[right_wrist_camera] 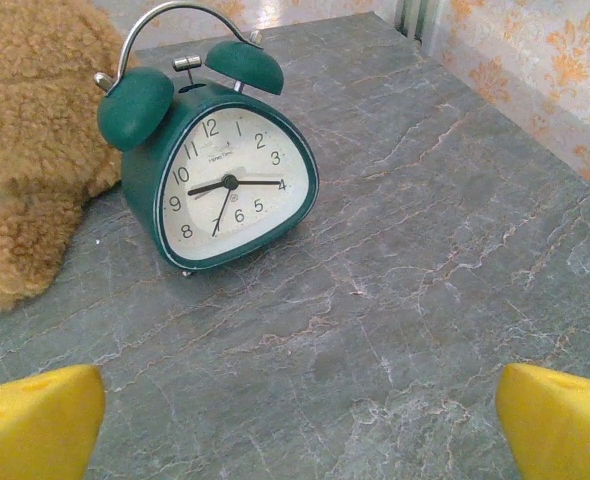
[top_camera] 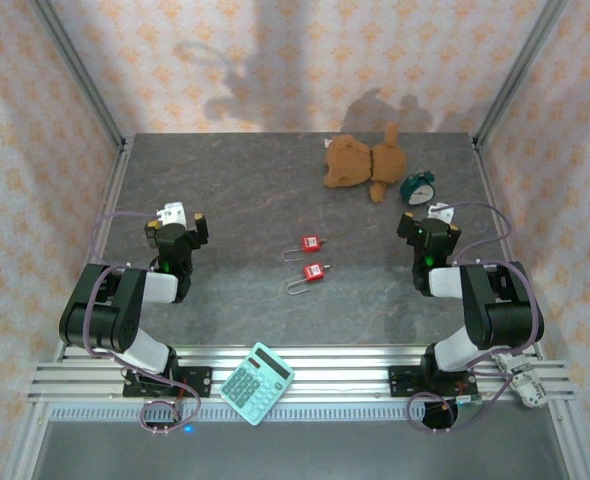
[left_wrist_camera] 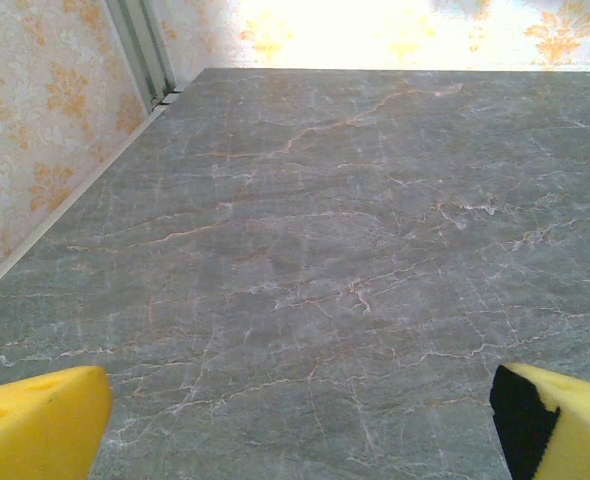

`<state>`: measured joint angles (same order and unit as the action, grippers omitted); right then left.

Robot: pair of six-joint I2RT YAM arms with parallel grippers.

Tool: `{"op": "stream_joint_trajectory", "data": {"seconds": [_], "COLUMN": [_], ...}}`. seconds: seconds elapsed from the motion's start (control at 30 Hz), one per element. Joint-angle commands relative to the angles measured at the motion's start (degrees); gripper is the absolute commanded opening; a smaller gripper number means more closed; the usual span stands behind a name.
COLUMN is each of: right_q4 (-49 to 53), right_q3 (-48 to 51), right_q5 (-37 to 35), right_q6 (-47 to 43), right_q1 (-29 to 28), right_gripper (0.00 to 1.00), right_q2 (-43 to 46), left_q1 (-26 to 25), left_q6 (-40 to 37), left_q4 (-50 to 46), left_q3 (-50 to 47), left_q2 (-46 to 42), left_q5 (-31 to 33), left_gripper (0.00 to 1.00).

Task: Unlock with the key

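Two small red padlocks lie at the middle of the grey table, one point(top_camera: 311, 243) just behind the other point(top_camera: 316, 271). A thin metal loop sticks out to the left of each. The key is too small to make out among these pieces. My left gripper point(top_camera: 176, 224) hovers over the left part of the table, well left of the locks, and in the left wrist view it point(left_wrist_camera: 295, 425) is open over bare tabletop. My right gripper point(top_camera: 430, 225) is right of the locks, and in the right wrist view it point(right_wrist_camera: 300, 425) is open with nothing between its yellow fingertips point(right_wrist_camera: 35, 425).
A brown teddy bear point(top_camera: 360, 162) lies at the back right, with a green alarm clock point(top_camera: 418, 188) beside it, just ahead of my right gripper point(right_wrist_camera: 220, 175). A teal calculator point(top_camera: 258, 382) rests on the front rail. Patterned walls enclose the table.
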<state>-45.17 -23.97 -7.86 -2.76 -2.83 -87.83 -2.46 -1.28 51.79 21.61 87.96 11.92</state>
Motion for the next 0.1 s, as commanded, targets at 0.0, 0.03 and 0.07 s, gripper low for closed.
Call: {"op": "stream_joint_trajectory", "data": {"seconds": [0.0,0.03,0.07], "right_q4": [0.17,0.17,0.17], "right_q3": [0.20,0.24,0.22], "right_q5": [0.04,0.07,0.09], "right_q6": [0.74,0.72,0.74], "right_q1": [0.02,0.02,0.02], "right_gripper": [0.99,0.99,0.99], "right_q2": [0.53,0.56,0.56], "left_q1": [0.60,0.58,0.53], "left_q6": [1.21,1.18,1.13], "left_q4": [-0.39,-0.22,-0.05], "left_q3": [0.37,0.37,0.20], "left_q2": [-0.12,-0.10,-0.07], "left_q5": [-0.46,-0.34,-0.34], "left_gripper": [1.00,1.00,1.00]}}
